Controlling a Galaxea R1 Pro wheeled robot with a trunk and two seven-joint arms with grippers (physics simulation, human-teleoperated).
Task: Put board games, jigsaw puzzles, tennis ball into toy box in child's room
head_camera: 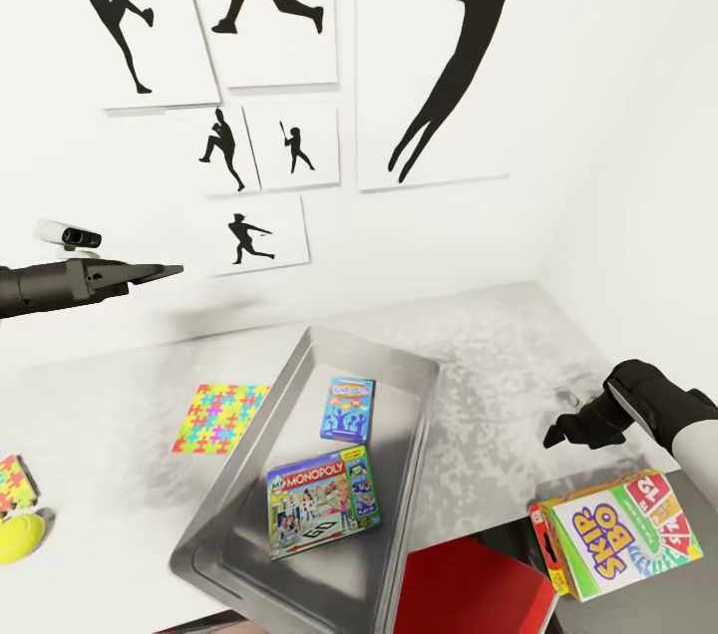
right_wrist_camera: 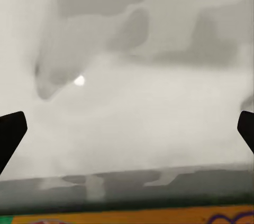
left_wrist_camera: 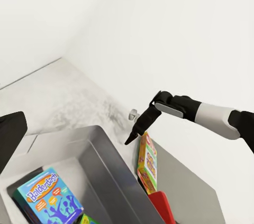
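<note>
**Toys by the Grey Toy Box**

Right under my camera sits the grey toy box (head_camera: 249,475) on the pale table (head_camera: 499,365). I will say where each thing is from this box.

Far to the left of the box, at the table's edge, I see the yellow tennis ball (head_camera: 20,536). Just above it is a bit of one colourful jigsaw puzzle (head_camera: 12,482). Closer to the box, still on its left, lies the second jigsaw puzzle (head_camera: 219,418), flat on the table.

My left gripper (head_camera: 165,270) hangs in the air above and to the left of the box, holding nothing. Its fingers are wide apart.

Inside the box lie two board games. The blue game (head_camera: 347,408) is nearer the wall. The Monopoly game (head_camera: 322,499) is nearer me.

To the right of the box, my right gripper (head_camera: 568,433) floats over the table. From its wrist camera its fingers (right_wrist_camera: 10,134) are wide apart and hold nothing.

Below that gripper, right of the box, the yellow Skip-Bo game (head_camera: 618,534) lies on a lower dark grey top, near a red thing (head_camera: 469,594).
</note>
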